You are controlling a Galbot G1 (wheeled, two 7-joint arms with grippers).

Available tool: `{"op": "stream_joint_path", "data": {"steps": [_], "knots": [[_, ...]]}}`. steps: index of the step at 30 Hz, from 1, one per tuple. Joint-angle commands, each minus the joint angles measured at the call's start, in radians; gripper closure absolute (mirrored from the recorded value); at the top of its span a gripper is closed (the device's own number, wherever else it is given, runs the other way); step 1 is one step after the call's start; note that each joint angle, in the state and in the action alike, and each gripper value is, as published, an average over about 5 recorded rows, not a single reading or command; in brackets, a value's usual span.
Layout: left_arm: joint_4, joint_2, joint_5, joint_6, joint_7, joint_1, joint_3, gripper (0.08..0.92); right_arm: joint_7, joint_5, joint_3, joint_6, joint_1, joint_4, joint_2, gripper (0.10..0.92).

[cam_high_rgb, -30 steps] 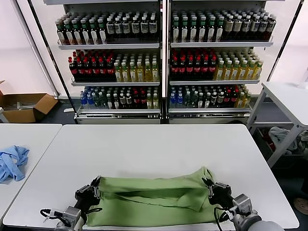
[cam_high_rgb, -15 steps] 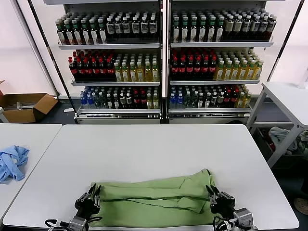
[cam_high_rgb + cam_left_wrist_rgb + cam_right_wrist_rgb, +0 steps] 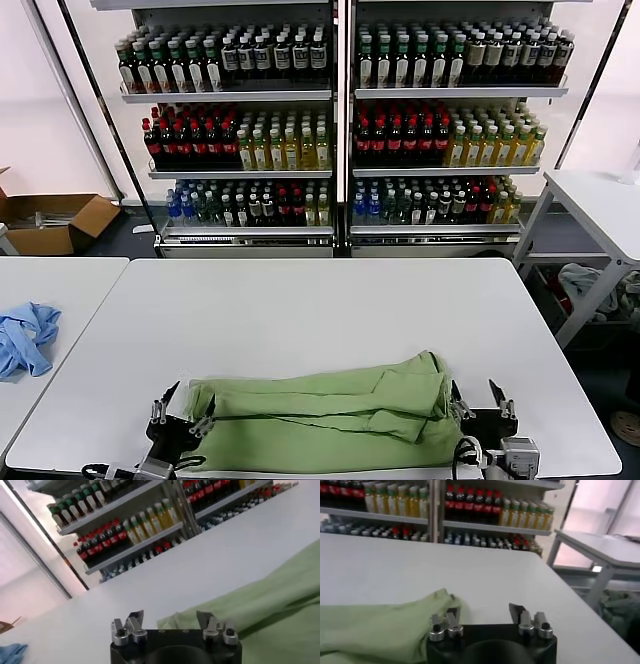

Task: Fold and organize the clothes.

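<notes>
Where bunched into soft folds, green cotton shirt [image 3: 320,418].

One folded light green cotton shirt [image 3: 325,418], one crumpled light blue garment [image 3: 24,337], one open brown cardboard box [image 3: 48,222], three white tables, two black grippers.

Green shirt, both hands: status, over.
Left hand open at the shirt's left end, right hand open at its right end, neither gripping. Green shirt lies folded lengthwise along the white table's near edge. Nothing in the way.
</notes>
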Motion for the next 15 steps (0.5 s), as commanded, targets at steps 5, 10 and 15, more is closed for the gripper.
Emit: {"op": "stream_joint_path", "data": {"steps": [5,10,15], "knots": [[-0.125,-0.074,-0.24,-0.2,0.03,0.095,-0.046,0.181,-0.474,0.128,0.292,0.38,-0.195,-0.014,-0.097,0.204],[-0.063,-0.101,-0.233,-0.326,0.048,0.157,-0.02,0.177,-0.555,0.275,0.378,0.42,-0.258,-0.053,-0.094,0.203],[-0.027,-0.132,-0.247,-0.35,0.046,0.155,-0.005,0.177,-0.593,0.297,0.433,0.431,-0.321,-0.051,-0.057,0.203]]}}
